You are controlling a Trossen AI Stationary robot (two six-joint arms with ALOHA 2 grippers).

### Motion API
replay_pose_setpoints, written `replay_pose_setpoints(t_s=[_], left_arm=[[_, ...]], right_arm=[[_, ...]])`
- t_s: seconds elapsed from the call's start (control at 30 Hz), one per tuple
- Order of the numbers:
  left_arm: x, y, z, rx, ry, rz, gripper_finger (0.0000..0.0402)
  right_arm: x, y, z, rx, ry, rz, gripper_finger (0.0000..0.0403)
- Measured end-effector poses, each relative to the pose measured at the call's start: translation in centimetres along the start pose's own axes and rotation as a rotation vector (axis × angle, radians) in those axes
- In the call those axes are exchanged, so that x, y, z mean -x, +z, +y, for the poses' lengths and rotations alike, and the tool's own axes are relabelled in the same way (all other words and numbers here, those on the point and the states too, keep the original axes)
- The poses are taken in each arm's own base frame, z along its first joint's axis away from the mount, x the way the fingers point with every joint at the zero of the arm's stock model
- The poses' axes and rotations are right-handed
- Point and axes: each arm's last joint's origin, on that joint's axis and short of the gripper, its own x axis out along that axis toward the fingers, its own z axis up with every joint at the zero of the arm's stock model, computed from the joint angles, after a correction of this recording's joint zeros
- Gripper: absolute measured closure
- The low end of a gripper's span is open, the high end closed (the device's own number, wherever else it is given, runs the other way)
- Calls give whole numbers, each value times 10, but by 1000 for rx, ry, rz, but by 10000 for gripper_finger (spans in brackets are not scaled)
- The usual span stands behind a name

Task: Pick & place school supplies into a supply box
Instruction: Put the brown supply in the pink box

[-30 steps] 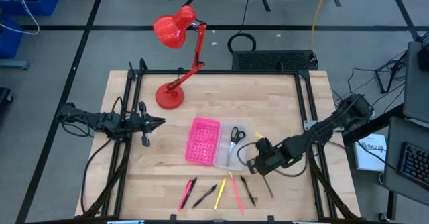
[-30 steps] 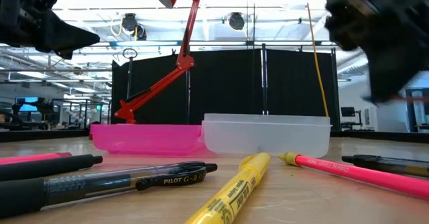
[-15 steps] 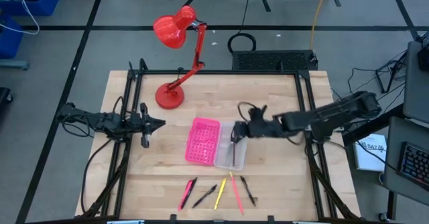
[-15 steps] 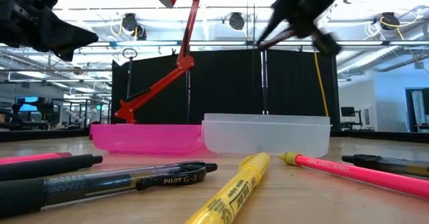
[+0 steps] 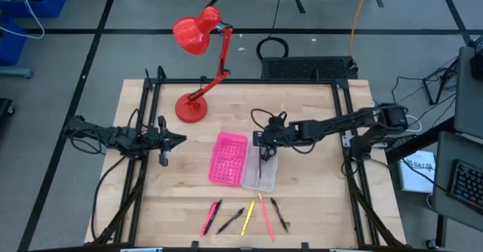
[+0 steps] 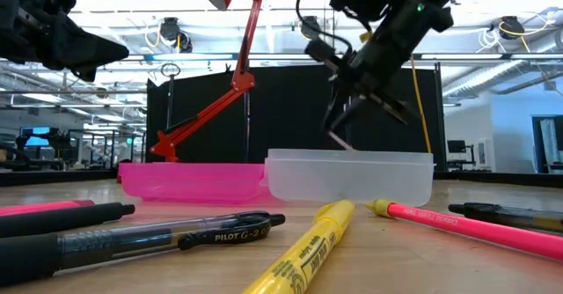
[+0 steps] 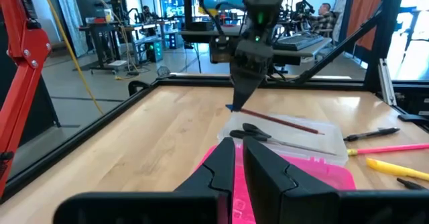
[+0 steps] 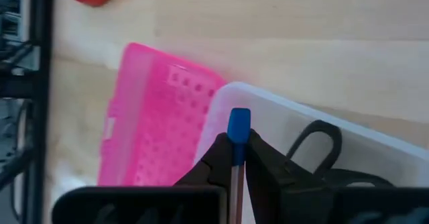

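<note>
The supply box lies mid-table, its pink perforated half (image 5: 229, 158) joined to the clear tray (image 5: 261, 173). Dark-handled scissors (image 8: 320, 158) lie in the tray. My right gripper (image 5: 263, 144) hovers over the tray's far end, shut on a brown pencil (image 7: 278, 121) with a blue end. Several pens lie near the table's near edge: pink (image 5: 210, 216), black (image 5: 230, 220), yellow (image 5: 247, 216), pink (image 5: 266, 216) and black (image 5: 280, 214). My left gripper (image 5: 178, 138) waits shut, raised, left of the box. My right gripper pinches the brown pencil between its two fingers just below the blue end (image 8: 238, 127), coming from above and slanting from the table's right. The pencil slopes down from the fingers into the clear tray (image 7: 315, 129). Whether its lower tip touches the tray, I cannot tell.
A red desk lamp stands with its base (image 5: 190, 108) on the far left part of the table, its head (image 5: 195, 32) beyond the far edge. Black frame rails (image 5: 148, 124) run along the table's sides. Bare wood lies right of the tray.
My right gripper has carried the brown pencil up from the near right, beside the pens, toward the far edge and leftward, over the clear tray's far end. The pencil is lifted clear of the table and now slopes down into the tray.
</note>
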Motion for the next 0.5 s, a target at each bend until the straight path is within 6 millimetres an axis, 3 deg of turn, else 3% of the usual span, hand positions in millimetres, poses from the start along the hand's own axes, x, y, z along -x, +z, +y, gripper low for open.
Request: replay_pose_setpoints(t_s=[0.5], left_arm=[[0, 0, 0, 1, 1, -3, 362]], right_arm=[[-26, -9, -10, 40, -68, 66, 387]])
